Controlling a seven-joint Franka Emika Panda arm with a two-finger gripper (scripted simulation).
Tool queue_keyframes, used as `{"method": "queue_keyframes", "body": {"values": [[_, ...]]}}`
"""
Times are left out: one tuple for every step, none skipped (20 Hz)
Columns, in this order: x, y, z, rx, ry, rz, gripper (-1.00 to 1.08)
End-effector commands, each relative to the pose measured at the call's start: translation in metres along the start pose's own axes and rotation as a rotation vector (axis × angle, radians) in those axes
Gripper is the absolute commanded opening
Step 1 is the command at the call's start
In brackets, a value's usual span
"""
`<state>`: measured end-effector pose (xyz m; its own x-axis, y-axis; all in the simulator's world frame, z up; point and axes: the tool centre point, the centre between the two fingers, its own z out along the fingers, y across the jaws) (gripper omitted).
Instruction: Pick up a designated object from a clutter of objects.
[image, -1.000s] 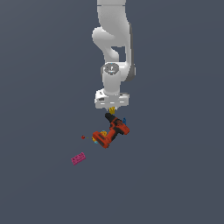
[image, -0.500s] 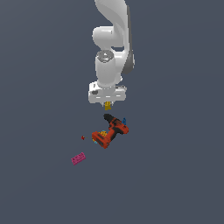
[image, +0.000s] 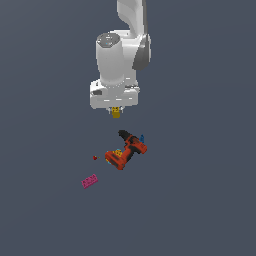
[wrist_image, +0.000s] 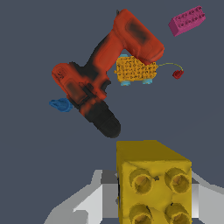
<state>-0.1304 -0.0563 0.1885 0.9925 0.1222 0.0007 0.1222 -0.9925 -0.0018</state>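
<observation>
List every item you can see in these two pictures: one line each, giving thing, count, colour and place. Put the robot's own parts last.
Yellow brick: 1, mustard yellow, studded, held in the claw above the other items.
Power drill: 1, orange-red and black, lying on the dark floor below the claw.
Yellow piece: 1, yellow with a pale blue underside, against the drill's base.
Blue piece: 1, blue, small, beside the drill's body.
Pink brick: 1, pink, flat, studded, apart from the drill toward the exterior view's left.
Red bit: 1, red, tiny, between drill and pink brick.
Arm: 1, white.
Claw: 1, shut on the yellow brick.
</observation>
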Motion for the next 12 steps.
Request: {"method": "queue_keyframes", "body": {"values": [[0.003,0.008,-0.021,0.000,0.000,0.000,-1.00],[0.005,0.012,-0.029,0.000,0.000,0.000,-1.00],[0.006,0.015,-0.037,0.000,0.000,0.000,-1.00],[0.008,0.019,-0.046,0.000,0.000,0.000,-1.00],[0.010,0.023,-0.054,0.000,0.000,0.000,-1.00],[0.011,0.027,-0.063,0.000,0.000,0.000,-1.00],[0.013,0.030,-0.072,0.000,0.000,0.000,-1.00],[0.015,0.034,-0.080,0.000,0.000,0.000,-1.00],[0.016,0.038,-0.089,0.000,0.000,0.000,-1.00],[0.018,0.042,-0.098,0.000,0.000,0.000,-1.00],[0.020,0.046,-0.108,0.000,0.000,0.001,-1.00],[0.022,0.050,-0.117,0.000,0.000,0.001,-1.00]]}}
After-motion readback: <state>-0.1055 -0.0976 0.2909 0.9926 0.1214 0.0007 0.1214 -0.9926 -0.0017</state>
